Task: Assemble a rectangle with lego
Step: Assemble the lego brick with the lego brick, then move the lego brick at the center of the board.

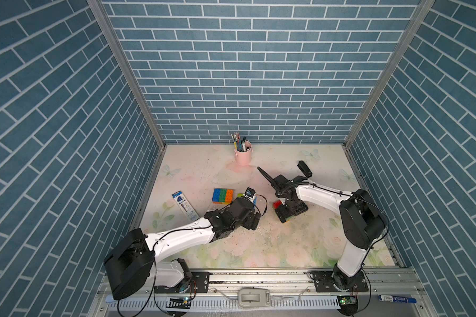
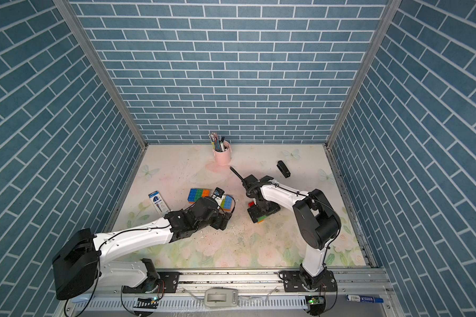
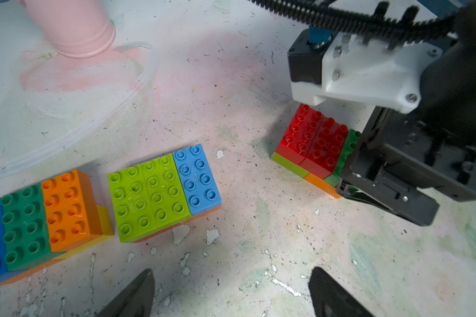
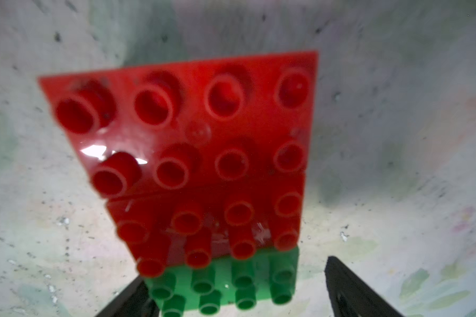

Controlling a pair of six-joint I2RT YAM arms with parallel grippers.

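While the right gripper [image 4: 235, 270] hangs over the red-green lego block [image 4: 204, 137], its fingers [image 4: 349, 288] stand apart with the green brick [image 4: 226, 277] between them, one finger clear of it. On the left gripper [image 3: 232, 270], fingers wide apart, empty, above the worktop [image 3: 259, 82]. Near it the lime-blue block [image 3: 162, 189] and the blue-green-orange block [image 3: 39, 219] sit just beside each other.

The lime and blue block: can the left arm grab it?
Probably yes. The left end effector is open, and the lime and blue block sits just ahead with nothing between.
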